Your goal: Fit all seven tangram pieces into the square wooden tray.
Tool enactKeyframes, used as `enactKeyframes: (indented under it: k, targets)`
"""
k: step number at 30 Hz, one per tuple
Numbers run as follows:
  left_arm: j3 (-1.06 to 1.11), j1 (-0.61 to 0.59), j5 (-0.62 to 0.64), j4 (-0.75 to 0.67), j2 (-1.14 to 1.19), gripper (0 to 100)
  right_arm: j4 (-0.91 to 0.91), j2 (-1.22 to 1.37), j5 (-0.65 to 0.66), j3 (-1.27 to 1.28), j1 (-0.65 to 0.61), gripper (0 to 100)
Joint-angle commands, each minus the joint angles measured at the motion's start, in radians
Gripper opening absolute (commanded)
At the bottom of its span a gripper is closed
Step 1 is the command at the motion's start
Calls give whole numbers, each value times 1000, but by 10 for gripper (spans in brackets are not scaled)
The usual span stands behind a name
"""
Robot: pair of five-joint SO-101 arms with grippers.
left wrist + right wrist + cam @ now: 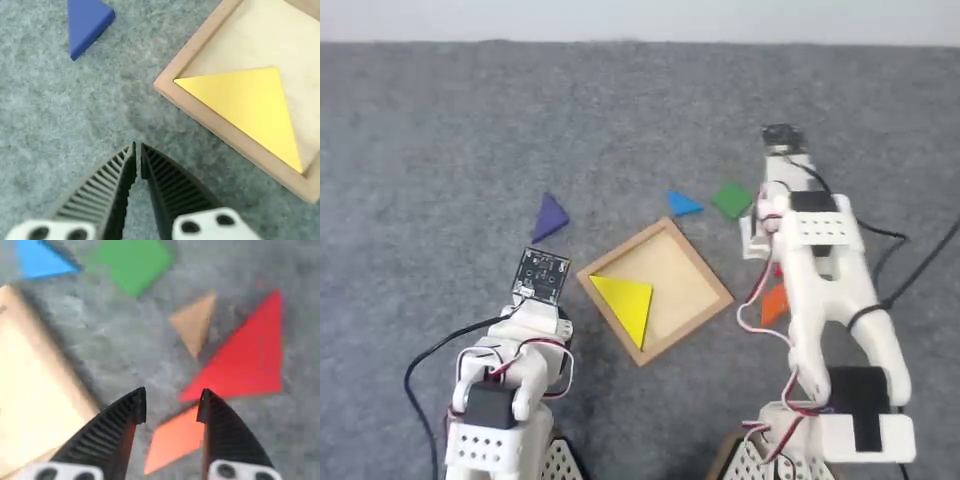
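Note:
The square wooden tray lies mid-table with a yellow triangle in its near-left part. My left gripper is shut on nothing, hovering over carpet just off the tray's left corner, short of the dark blue triangle. My right gripper is open above the carpet to the right of the tray. The tip of the red triangle and the orange piece sit between its fingers. A small tan triangle, a green square and a light blue triangle lie beyond.
Grey carpet covers the table. In the high view the dark blue triangle lies left of the tray. The light blue triangle and the green square lie behind it. The orange piece shows beside the right arm.

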Motion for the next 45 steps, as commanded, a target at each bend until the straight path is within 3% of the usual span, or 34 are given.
enactKeyframes:
  k: [1, 5, 11, 30, 34, 45]
  targets:
    - [-10, 0, -2, 2, -17, 19, -35, -58, -60, 8, 111, 290]
    - [-10, 0, -2, 2, -17, 19, -62, -56, -86, 14, 107, 396]
    - [-10, 0, -2, 2, -17, 19, -113, 12, -141, -3, 61, 324]
    - [-10, 0, -2, 2, -17, 19, -166, 286, -132, -117, 117, 354]
    - [-10, 0, -2, 2, -17, 19, -160, 306, -130, -137, 124, 274]
    - [-10, 0, -2, 2, -17, 19, -65, 252, -20, -215, 197, 257]
